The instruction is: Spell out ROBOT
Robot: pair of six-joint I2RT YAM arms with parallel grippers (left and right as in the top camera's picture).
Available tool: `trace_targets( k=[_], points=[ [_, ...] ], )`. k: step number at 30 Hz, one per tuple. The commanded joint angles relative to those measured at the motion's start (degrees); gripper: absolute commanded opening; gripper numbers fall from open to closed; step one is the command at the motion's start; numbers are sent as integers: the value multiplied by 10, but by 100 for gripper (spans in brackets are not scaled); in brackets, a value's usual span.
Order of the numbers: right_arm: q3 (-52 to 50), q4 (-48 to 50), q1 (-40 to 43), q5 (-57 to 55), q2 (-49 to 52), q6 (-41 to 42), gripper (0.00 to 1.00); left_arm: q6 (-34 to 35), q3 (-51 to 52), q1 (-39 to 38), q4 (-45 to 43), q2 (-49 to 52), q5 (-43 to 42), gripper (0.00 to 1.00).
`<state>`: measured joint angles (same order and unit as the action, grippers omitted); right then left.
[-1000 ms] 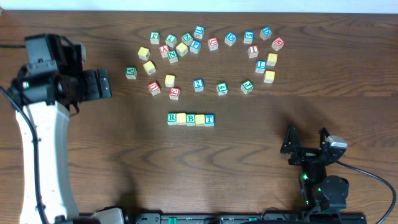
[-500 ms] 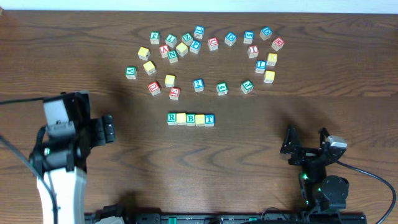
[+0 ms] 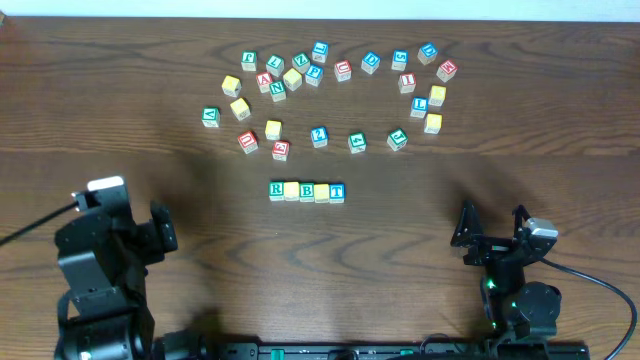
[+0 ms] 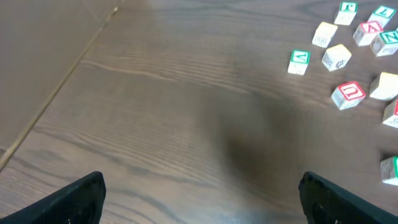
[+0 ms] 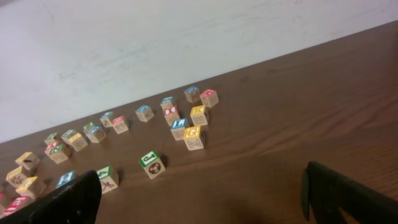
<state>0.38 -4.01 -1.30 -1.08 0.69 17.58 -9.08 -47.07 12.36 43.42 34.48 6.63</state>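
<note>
A: Where does the word stand?

B: The row of letter blocks (image 3: 307,191) lies near the middle of the tabletop (image 3: 400,262), five cubes side by side and touching. Its long axis runs left to right in the overhead view, and the letters read upright from the robot's edge.

A: What can you read?

B: The R block (image 3: 277,189) is green-lettered at the left end, the B block (image 3: 307,190) sits in the centre, and the blue T block (image 3: 337,191) closes the right end. The second block (image 3: 292,189) and the fourth block (image 3: 322,192) show pale yellow tops; I cannot make out their letters.

A: Materials?

B: Small wooden cubes with coloured printed faces, on dark brown wood with a visible grain. The loose letter blocks (image 3: 343,70) are scattered beyond the row, well apart from it.

A: And the arms?

B: The left end effector (image 3: 163,230) is spread wide with nothing between its fingers, and it sits over bare wood near the robot's left edge. A second ago that arm reached far up the left side; it has drawn back. The right end effector (image 3: 492,228) is also wide open and empty, and has not moved. The row is unchanged.
</note>
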Motion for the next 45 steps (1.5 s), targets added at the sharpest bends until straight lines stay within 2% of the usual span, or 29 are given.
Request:
trace_targets(
  k=[1,5,15,19,26,31,34,45],
  points=[
    [-1,-2,5,1,-3,6,99,-19,32,1,-29,-34,10,98],
    [-1,-2,5,1,-3,6,99,-16,83,1,-124,-78,1,98],
    [-1,-2,5,1,-4,6,99,-16,280,-12,-454,-188,-97,97],
    [-1,-2,5,1,-3,6,99,-16,348,-21,-537,-230,-131,98],
    [-1,-2,5,1,-3,6,99,4,401,-32,-551,-292,-152,98],
    [-1,-2,5,1,-3,6,99,3,428,-68,-556,-321,-152,98],
    [-1,-2,5,1,-3,6,99,4,465,-77,-584,-338,-153,98],
    [-1,-2,5,1,-4,6,99,3,468,-85,-553,-344,-182,97]
  ],
)
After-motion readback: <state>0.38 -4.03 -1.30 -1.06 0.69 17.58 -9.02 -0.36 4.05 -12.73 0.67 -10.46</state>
